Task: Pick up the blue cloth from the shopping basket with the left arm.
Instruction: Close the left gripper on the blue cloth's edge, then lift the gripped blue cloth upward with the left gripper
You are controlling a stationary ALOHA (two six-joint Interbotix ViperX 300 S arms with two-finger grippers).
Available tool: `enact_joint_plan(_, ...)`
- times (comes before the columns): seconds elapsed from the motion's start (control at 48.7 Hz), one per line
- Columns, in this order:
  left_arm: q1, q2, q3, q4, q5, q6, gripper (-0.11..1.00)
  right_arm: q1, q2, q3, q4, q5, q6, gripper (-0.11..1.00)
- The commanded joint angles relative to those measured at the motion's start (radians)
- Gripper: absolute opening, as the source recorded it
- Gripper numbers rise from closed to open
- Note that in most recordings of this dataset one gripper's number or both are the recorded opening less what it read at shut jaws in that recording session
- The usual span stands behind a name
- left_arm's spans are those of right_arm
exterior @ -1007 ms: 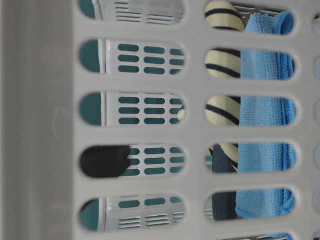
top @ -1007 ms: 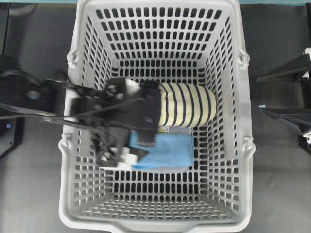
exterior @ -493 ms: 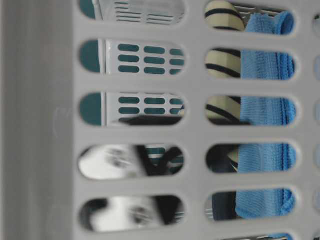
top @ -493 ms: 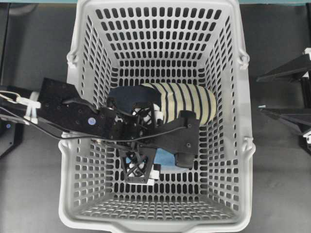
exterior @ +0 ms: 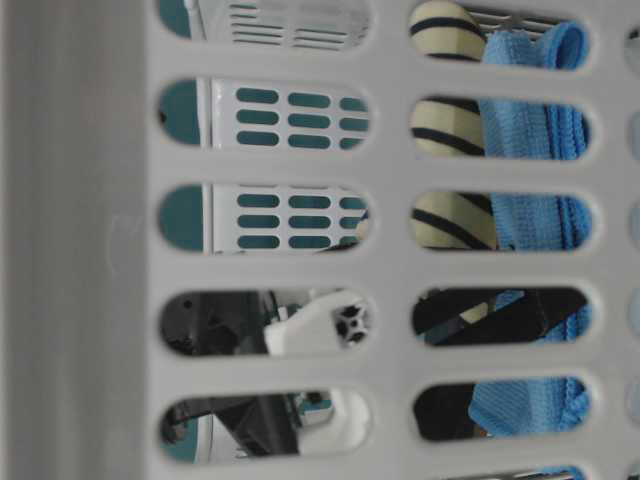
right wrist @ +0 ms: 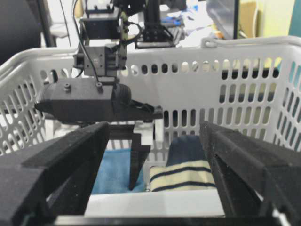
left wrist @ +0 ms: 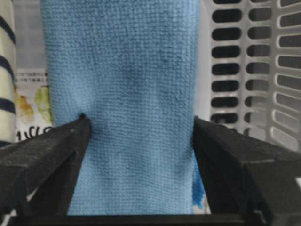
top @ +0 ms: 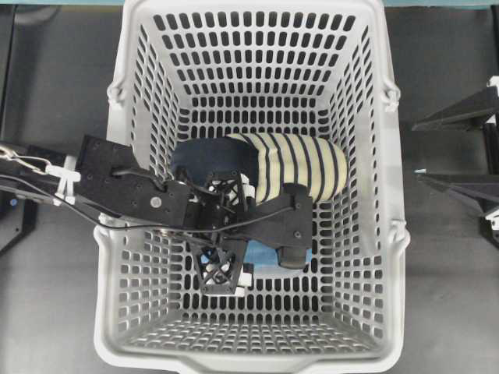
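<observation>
**Op:** Where's your pincer?

**Me:** Left gripper (left wrist: 141,141) is down in the shopping basket (top: 366,187), jaws spread w/ the blue cloth (left wrist: 127,94) between them, tips touching its edges, not clenched yet. Right gripper (right wrist: 155,165) is released, parked outside.

**Op:** Risks?

**Me:** Could pinch only the top fold so it slips out. The striped slipper (top: 300,167) sits just beside; the carton (left wrist: 30,101) seems to lie under the cloth, so I might snag either.

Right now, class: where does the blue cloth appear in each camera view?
Overhead: blue cloth lower-middle, mostly under the left arm.
Table-level: right side, behind basket slots.
Left wrist: centre, between open tool fingers.
Right wrist: lower left.
Shared landmark: striped slipper alongside.
</observation>
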Motion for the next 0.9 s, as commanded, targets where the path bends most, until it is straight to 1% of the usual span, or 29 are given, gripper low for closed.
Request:
enact_joint_plan(0.0,0.002,-0.005,-0.002,0.003,-0.002,-0.008,0.79,-0.002,0.006,-0.02,0.003,-0.011,-0.002,0.76)
enact_joint_plan(0.062,0.002,-0.006,0.003,0.003,-0.002,-0.011,0.71,-0.002,0.006,-0.02,0.003,-0.012,-0.002,0.76)
enact_joint_plan(0.144,0.002,-0.009,0.012,0.003,0.0,0.003,0.57,-0.002,0.006,-0.02,0.003,-0.012,-0.002,0.76)
enact_joint_plan(0.308,0.003,-0.009,0.017,0.005,0.0,0.009,0.17,-0.002,0.006,-0.021,0.003,-0.014,-0.002,0.75)
enact_joint_plan(0.349,0.003,-0.011,0.014,0.003,0.003,0.011,0.1,-0.002,0.006,-0.021,0.003,-0.014,-0.003,0.76)
enact_joint_plan(0.514,0.003,-0.048,-0.023,0.005,0.025,0.017,0.09,-0.002,0.005,-0.02,0.003,-0.014,-0.003,0.75)
enact_joint_plan(0.616,0.005,-0.083,-0.077,0.003,0.066,0.032,0.09,-0.003,0.005,-0.02,0.003,-0.009,-0.002,0.75)
enact_joint_plan(0.719,0.003,-0.123,-0.153,0.005,0.143,0.044,0.09,-0.005,0.003,-0.018,0.003,-0.009,-0.002,0.75)
enact_joint_plan(0.883,0.003,-0.17,-0.307,0.005,0.295,0.048,0.09,-0.005,0.002,-0.017,0.003,-0.009,0.0,0.75)
